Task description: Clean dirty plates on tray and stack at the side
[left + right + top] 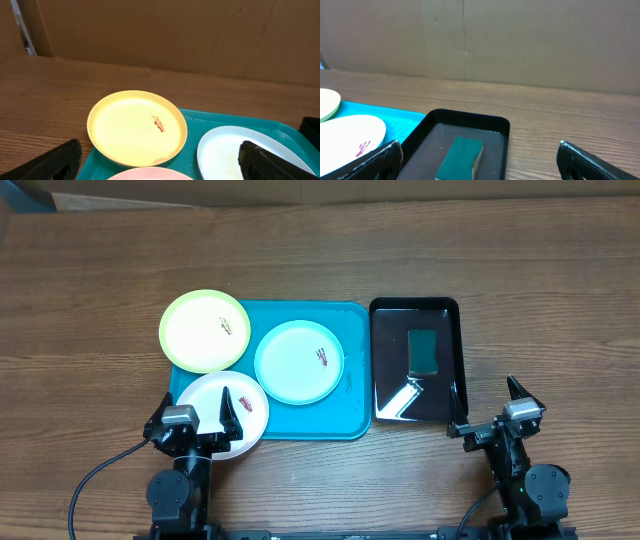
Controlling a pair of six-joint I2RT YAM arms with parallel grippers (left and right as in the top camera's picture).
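Three dirty plates lie on the turquoise tray [352,320]. The yellow-green plate [204,330] overhangs its far left corner, the pale cyan plate [299,361] sits in the middle, the white plate [212,408] at the near left. Each has a small red-brown smear. My left gripper [193,412] is open and empty, its fingers straddling the white plate's near side. The left wrist view shows the yellow-green plate [137,127], the cyan plate [225,150] and the tray [192,134]. My right gripper [487,405] is open and empty, near the black tray's front right corner.
A glossy black tray [450,395] lies right of the turquoise tray, holding water and a green sponge [424,351]; the right wrist view shows the sponge [461,157] too. Brown cardboard stands along the table's far edge. Cables trail from both grippers.
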